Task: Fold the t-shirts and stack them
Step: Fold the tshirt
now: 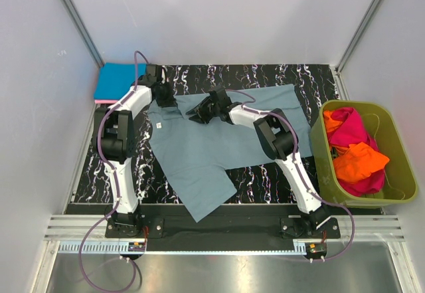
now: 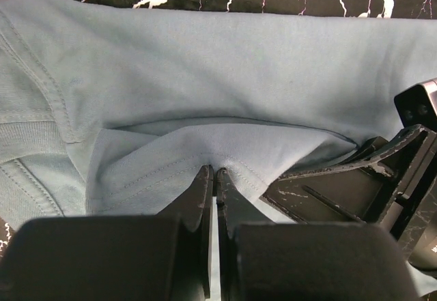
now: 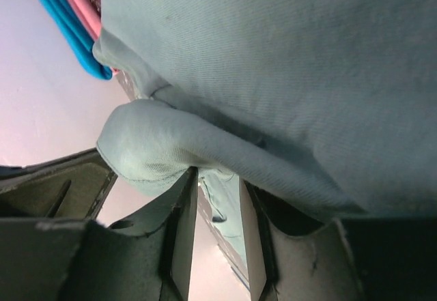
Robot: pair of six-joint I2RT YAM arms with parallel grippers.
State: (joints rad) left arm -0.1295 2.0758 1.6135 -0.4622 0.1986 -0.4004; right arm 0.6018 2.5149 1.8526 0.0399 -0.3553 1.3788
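A dusty grey-blue t-shirt (image 1: pixel 199 153) lies spread on the black marbled mat, its small white neck label (image 1: pixel 158 126) at the left. My left gripper (image 1: pixel 166 97) sits at the shirt's far left edge. In the left wrist view it (image 2: pixel 214 171) is shut on a stitched hem of the t-shirt (image 2: pixel 225 69). My right gripper (image 1: pixel 197 112) is close beside it, over the shirt's upper middle. In the right wrist view it (image 3: pixel 217 175) stands open, and a rolled fold of the t-shirt (image 3: pixel 307 62) rests across its tips without being pinched.
A folded bright blue shirt (image 1: pixel 114 79) lies on a pink one (image 1: pixel 106 100) at the far left corner. An olive-green tub (image 1: pixel 322 150) at the right holds magenta (image 1: pixel 348 127) and orange (image 1: pixel 358 160) shirts. White walls close in the sides and back.
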